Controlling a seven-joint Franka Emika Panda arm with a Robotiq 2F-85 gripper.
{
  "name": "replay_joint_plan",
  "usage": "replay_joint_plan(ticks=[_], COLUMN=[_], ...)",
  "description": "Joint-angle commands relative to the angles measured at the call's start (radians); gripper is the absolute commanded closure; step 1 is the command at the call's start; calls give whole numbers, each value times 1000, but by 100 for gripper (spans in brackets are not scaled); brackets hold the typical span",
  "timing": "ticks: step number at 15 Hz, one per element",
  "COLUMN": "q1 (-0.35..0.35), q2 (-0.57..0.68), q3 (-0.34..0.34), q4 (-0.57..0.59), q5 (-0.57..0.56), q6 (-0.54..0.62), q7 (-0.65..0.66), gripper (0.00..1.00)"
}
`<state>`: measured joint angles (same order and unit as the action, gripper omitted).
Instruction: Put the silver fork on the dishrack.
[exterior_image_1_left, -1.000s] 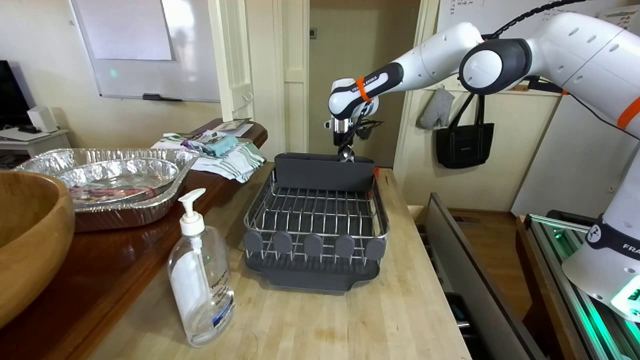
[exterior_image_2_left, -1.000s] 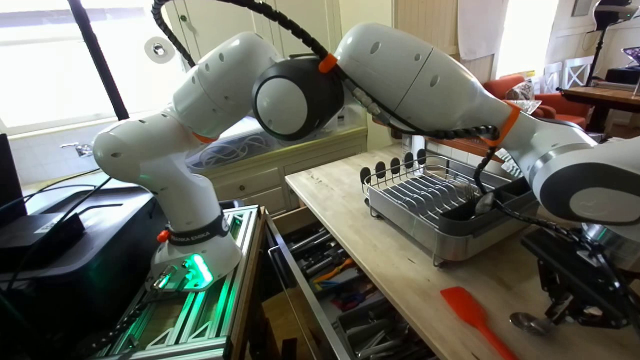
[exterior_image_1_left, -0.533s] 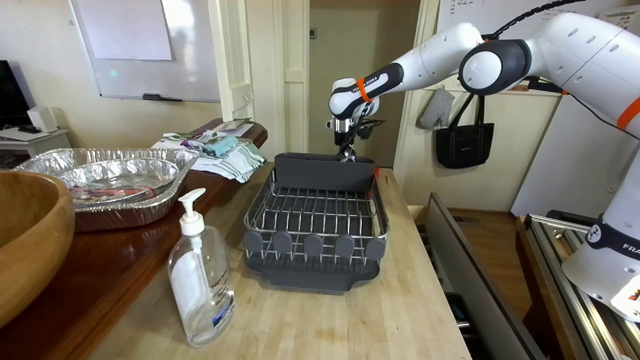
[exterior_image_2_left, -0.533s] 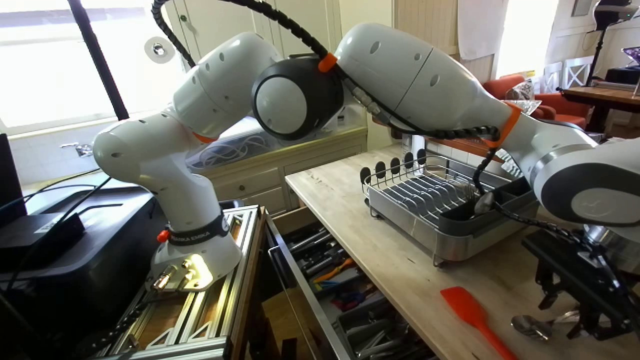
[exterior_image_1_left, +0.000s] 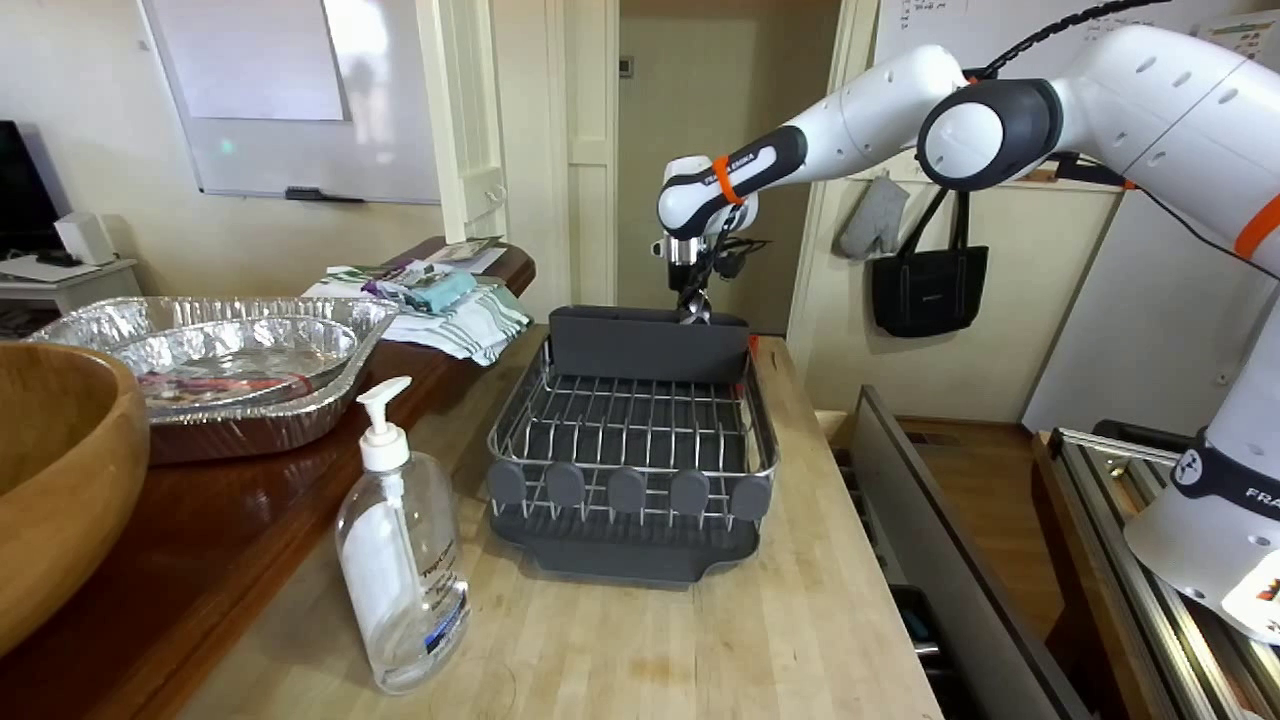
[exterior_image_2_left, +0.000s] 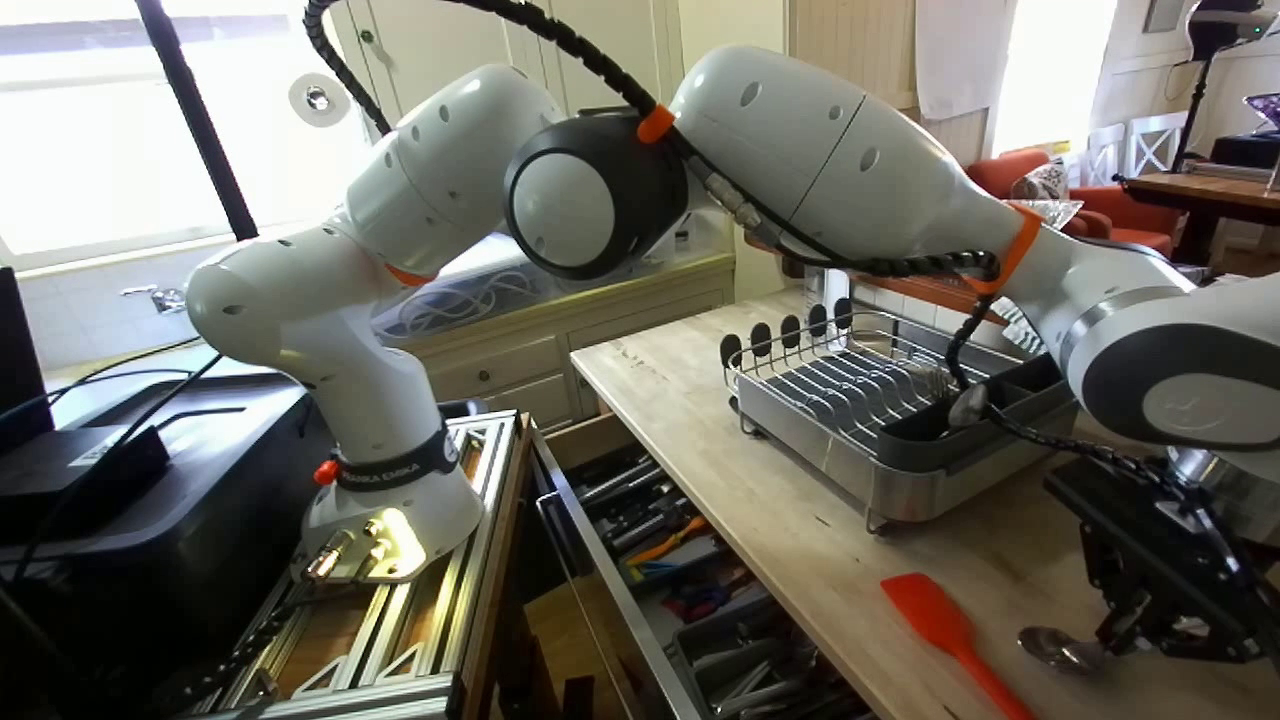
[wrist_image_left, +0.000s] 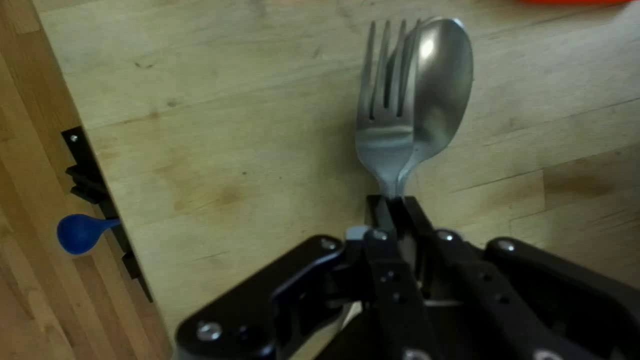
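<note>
The silver fork (wrist_image_left: 385, 142) shows in the wrist view, lying against a silver spoon (wrist_image_left: 442, 85), tines pointing away from my gripper. My gripper (wrist_image_left: 392, 202) is shut on the necks of both; their handles are hidden by the fingers. In an exterior view, my gripper (exterior_image_2_left: 1112, 640) is low over the table with the spoon bowl (exterior_image_2_left: 1060, 648) sticking out; the fork cannot be made out there. I cannot tell whether they touch the table. The dark grey dishrack (exterior_image_2_left: 930, 490) stands beyond the gripper; it also shows in an exterior view (exterior_image_1_left: 650, 345).
A red spatula (exterior_image_2_left: 945, 625) lies between the gripper and the table's drawer side. The open drawer (exterior_image_2_left: 620, 580) holds many utensils. A metal utensil (exterior_image_2_left: 968, 405) stands in the rack's holder. A soap bottle (exterior_image_1_left: 405, 560) and foil pans (exterior_image_1_left: 300, 400) are past the rack.
A second ago the gripper was closed at the spoon. Half a second ago its fingers were spread apart, showing the handle. Now they are shut again. The arm has barely moved.
</note>
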<state>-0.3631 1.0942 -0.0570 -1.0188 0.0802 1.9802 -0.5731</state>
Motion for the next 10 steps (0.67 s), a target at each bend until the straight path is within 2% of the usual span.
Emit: replay_joint_plan(ticks=[1,10], q1=[5,3], q2=[20,5], q3=[-11,-8], q4=[33,28], q5=[-11,-6], q6=[2,5], q7=[11,1], gripper=[97,98])
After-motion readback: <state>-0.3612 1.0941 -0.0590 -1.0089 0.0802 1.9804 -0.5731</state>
